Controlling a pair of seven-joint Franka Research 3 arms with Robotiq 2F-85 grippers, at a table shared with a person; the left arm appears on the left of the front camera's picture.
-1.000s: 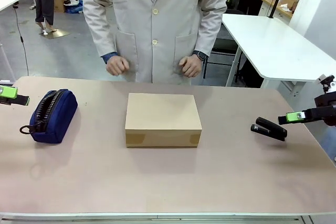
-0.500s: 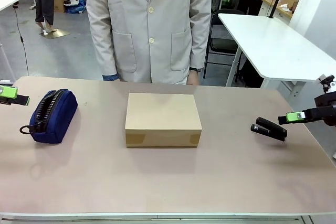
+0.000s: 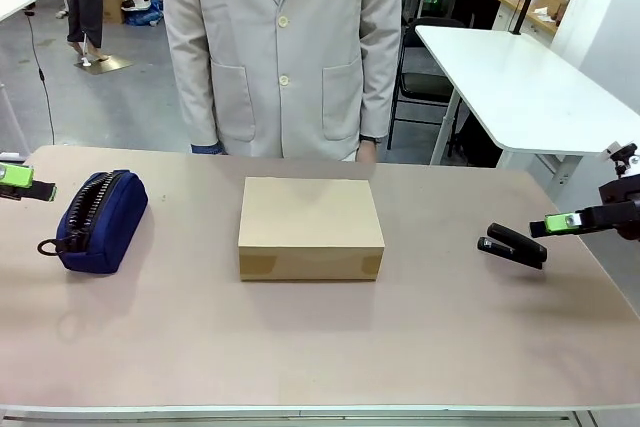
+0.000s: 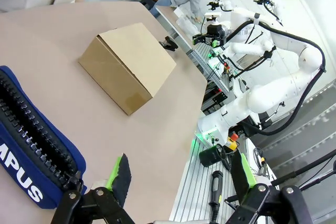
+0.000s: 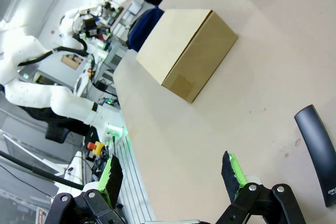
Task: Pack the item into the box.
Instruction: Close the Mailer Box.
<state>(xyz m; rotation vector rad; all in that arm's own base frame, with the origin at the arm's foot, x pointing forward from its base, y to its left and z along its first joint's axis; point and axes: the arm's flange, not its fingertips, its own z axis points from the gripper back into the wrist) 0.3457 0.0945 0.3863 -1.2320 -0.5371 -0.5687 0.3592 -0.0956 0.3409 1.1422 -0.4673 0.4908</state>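
Note:
The brown cardboard box (image 3: 310, 227) sits shut in the middle of the table, its lid flat; it also appears in the left wrist view (image 4: 128, 66) and the right wrist view (image 5: 186, 51). The yellow utility knife is out of view. My left gripper (image 3: 18, 181) hovers at the table's far left edge, beside the pouch, and is open with nothing between its fingers (image 4: 181, 174). My right gripper (image 3: 565, 221) hangs at the far right, just past the stapler, open and holding nothing (image 5: 172, 171).
A navy zipped pouch (image 3: 100, 219) lies left of the box. A black stapler (image 3: 512, 245) lies to the right, close under my right gripper. A person in a beige coat (image 3: 285, 47) stands at the far edge, arms down. Bare table surrounds the box.
The person's fists, held in front of the waist a second ago, have dropped to the sides. Both grippers and the objects on the table are unmoved.

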